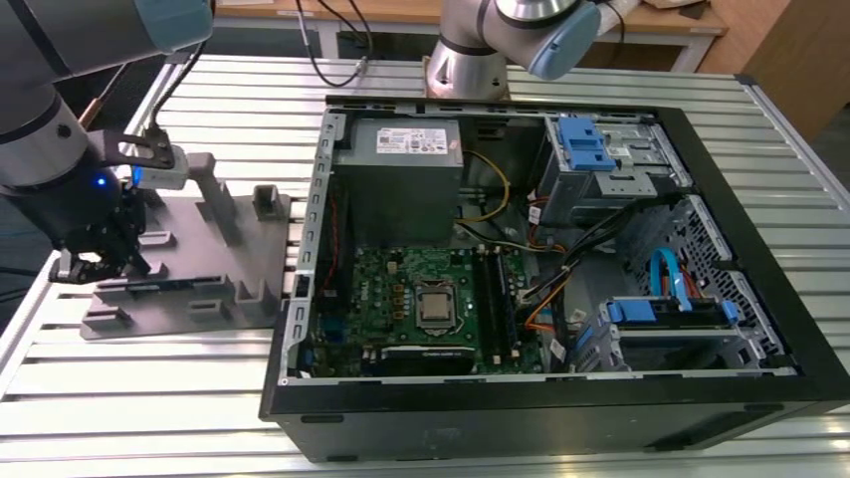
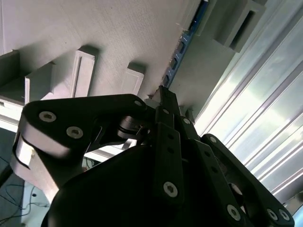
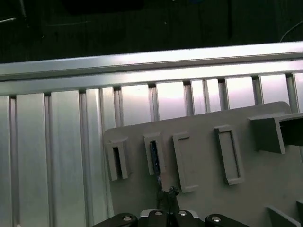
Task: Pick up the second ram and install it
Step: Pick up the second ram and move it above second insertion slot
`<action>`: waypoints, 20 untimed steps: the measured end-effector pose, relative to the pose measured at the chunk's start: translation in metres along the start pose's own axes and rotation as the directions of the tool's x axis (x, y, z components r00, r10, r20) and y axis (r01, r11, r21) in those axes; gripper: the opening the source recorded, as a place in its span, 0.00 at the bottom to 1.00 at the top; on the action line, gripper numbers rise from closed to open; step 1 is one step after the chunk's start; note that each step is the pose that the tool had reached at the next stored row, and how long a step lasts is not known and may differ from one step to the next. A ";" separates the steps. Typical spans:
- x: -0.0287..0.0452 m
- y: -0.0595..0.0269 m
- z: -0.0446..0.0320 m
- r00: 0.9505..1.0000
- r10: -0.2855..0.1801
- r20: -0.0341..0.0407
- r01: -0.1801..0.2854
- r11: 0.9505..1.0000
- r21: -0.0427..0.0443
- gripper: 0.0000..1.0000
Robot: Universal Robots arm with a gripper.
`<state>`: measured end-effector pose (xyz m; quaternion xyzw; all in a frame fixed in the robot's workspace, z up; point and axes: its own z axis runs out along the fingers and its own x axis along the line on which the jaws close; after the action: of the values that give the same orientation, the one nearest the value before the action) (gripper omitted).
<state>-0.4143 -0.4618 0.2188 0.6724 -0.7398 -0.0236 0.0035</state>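
Ram stands on edge in the grey tray at the exterior view's left, well apart from the case. It shows there as one dark strip sunk between the tray's raised holders.

In the second wrist view the ram is a thin blue-green edge with small parts along it, running straight toward the fingertips. No label on it can be made out.

In the first wrist view its end sits in one of four raised holders set in a row on the tray.

The hand is down at the tray's end farthest from the case. In both wrist views its fingers are drawn close together about the ram's end, pinching it as far as can be seen; the hand has only a sliver between its tips.

One blue light glows on the arm above the hand.

The worktop is ribbed aluminium.

The case lies open on its side. It holds one green motherboard with one silver processor, and one grey power supply. The supply's white label carries print too small to read.

Two blue plastic drive brackets show in the case: bracket one and bracket two. One blue flat cable lies between them.

A second arm's base stands behind the case.
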 end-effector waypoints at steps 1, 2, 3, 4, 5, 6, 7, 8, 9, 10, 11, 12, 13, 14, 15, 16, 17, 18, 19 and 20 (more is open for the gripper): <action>0.0000 0.0000 0.0000 1.000 -0.015 -0.001 0.015 1.000 0.000 0.07; 0.0000 0.0000 0.0000 1.000 -0.029 -0.001 0.029 1.000 -0.001 0.07; 0.0000 0.0000 0.0000 0.999 -0.044 -0.002 0.044 0.999 -0.001 0.07; 0.0000 0.0000 0.0000 0.998 -0.058 -0.002 0.058 0.998 -0.002 0.07; 0.0000 0.0000 0.0000 0.997 -0.071 -0.003 0.071 0.997 -0.002 0.07; 0.0000 0.0000 0.0000 0.996 -0.084 -0.003 0.084 0.996 -0.002 0.07; 0.0000 0.0000 0.0000 0.995 -0.096 -0.004 0.096 0.995 -0.003 0.07; 0.0000 0.0000 0.0000 0.994 -0.106 -0.004 0.106 0.994 -0.003 0.07; 0.0000 0.0000 0.0000 0.993 -0.116 -0.005 0.116 0.993 -0.003 0.07; 0.0000 0.0000 0.0000 0.992 -0.127 -0.005 0.127 0.992 -0.004 0.07; 0.0000 0.0000 0.0000 0.991 -0.137 -0.005 0.137 0.991 -0.004 0.07; 0.0000 0.0000 0.0000 0.990 -0.141 -0.005 0.141 0.990 -0.004 0.07; 0.0000 0.0000 0.0000 0.990 -0.141 -0.005 0.141 0.990 -0.004 0.07; 0.0000 0.0000 0.0000 0.990 -0.141 -0.005 0.141 0.990 -0.004 0.07; 0.0000 0.0000 0.0000 0.990 -0.141 -0.005 0.141 0.990 -0.004 0.07; 0.0000 0.0000 0.0000 0.990 -0.141 -0.005 0.141 0.990 -0.004 0.07; -0.0001 0.0000 0.0001 0.990 -0.141 -0.005 0.141 0.990 -0.004 0.07; -0.0001 -0.0001 0.0001 0.990 -0.141 -0.005 0.141 0.990 -0.004 0.07; -0.0001 -0.0001 0.0001 0.990 -0.141 -0.005 0.141 0.990 -0.004 0.07; -0.0001 -0.0001 0.0001 0.990 -0.141 -0.005 0.141 0.990 -0.004 0.07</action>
<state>-0.4142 -0.4618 0.2187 0.7229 -0.6905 -0.0233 0.0052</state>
